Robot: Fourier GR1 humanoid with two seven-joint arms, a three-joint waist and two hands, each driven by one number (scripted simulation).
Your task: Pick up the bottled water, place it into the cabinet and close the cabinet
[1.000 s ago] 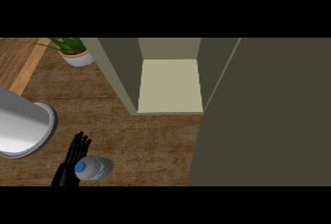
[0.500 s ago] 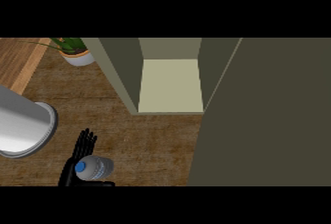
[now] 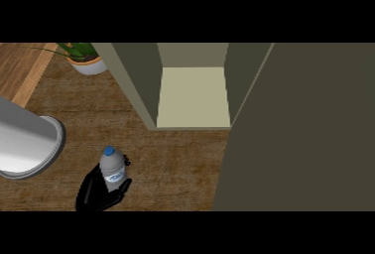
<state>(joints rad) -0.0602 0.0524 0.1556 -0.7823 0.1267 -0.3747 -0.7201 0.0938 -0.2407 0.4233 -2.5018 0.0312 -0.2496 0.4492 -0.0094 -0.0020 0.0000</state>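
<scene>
At the near edge, left of centre, we see one black hand (image 3: 96, 192) coming up from the lower border of the head view. From this frame alone we cannot tell which of the robot's hands it is; no second hand shows. Its fingers (image 3: 121, 187) are curled round the lower part of the bottled water (image 3: 112, 168), with dark digits showing on both sides of the bottle, so the hand clasps it. The forearm behind the hand is cut off by the view's edge.

The bottled water rises out of the hand with its blue cap (image 3: 109, 150) at the far end, tilted slightly to the left. Its clear body carries a pale label with blue print. The bottle lies over the brown wood-grain counter (image 3: 172, 163); we cannot tell whether its base touches the surface.

Just left of the bottle sits a large round metal vessel (image 3: 26, 149), its rim near the bottle but apart from it.

Farther away, the cabinet (image 3: 192, 96) stands open, showing a pale shelf floor between olive walls. Its door (image 3: 300, 129) fills the right side of the view, swung towards us.

At the far left, a potted plant (image 3: 86, 58) in a white pot stands beside the cabinet's left wall.
</scene>
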